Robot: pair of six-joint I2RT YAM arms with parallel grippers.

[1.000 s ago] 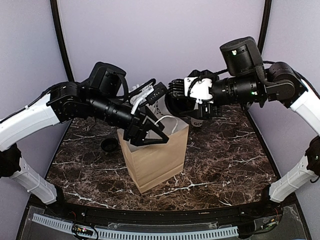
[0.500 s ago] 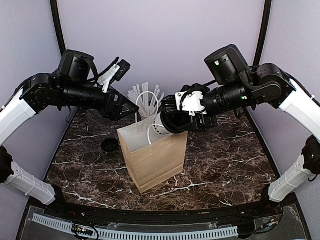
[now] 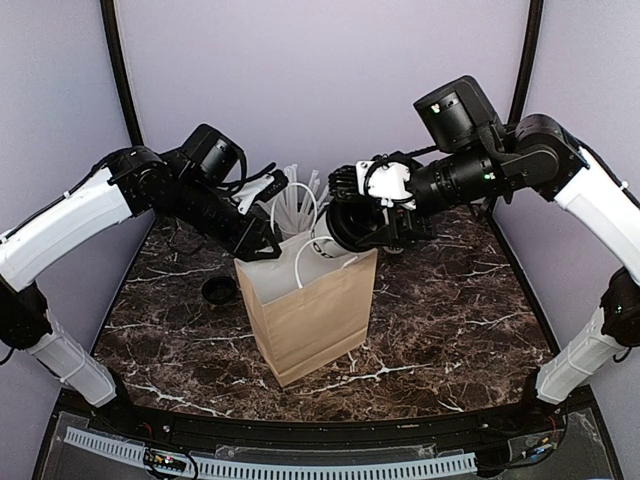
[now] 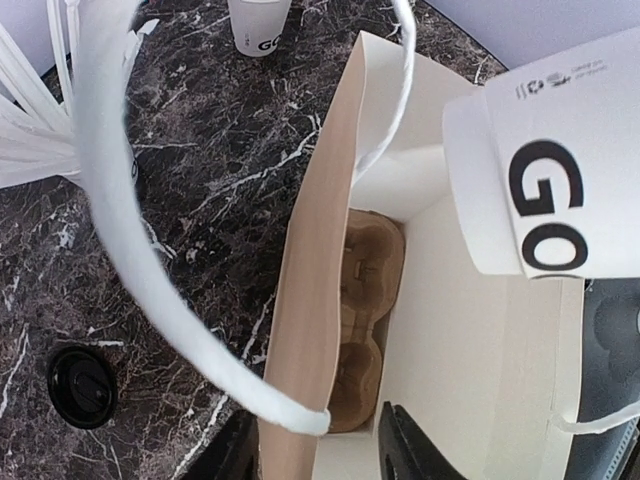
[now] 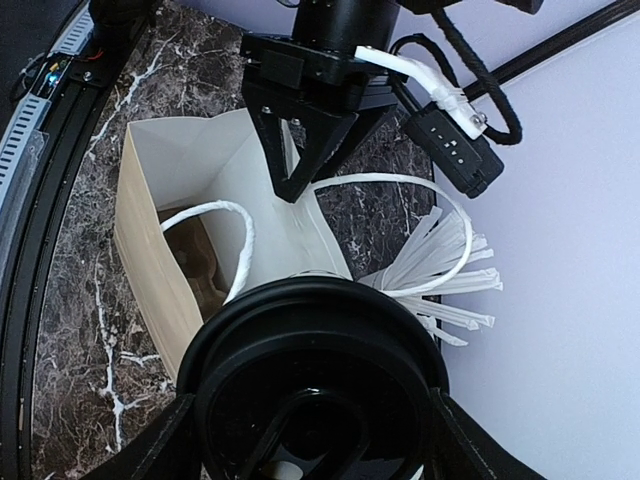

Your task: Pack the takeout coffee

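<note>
The takeout coffee, a white cup lettered "GO" with a black lid, hangs tilted over the open mouth of the brown paper bag. My right gripper is shut on it at the lid end, a finger on each side of the lid. My left gripper is at the bag's back left corner. It is open, with its jaws either side of the bag's wall and a gap showing. A brown cup carrier lies in the bag's bottom.
A white cup stuffed with straws stands just behind the bag. A loose black lid lies on the marble table left of the bag. Another white cup stands further back. The bag's white handles loop up near both grippers.
The left gripper pulled away up and to the left, then came back to the bag's rim with narrower jaws. The right gripper kept the cup over the bag's mouth.
</note>
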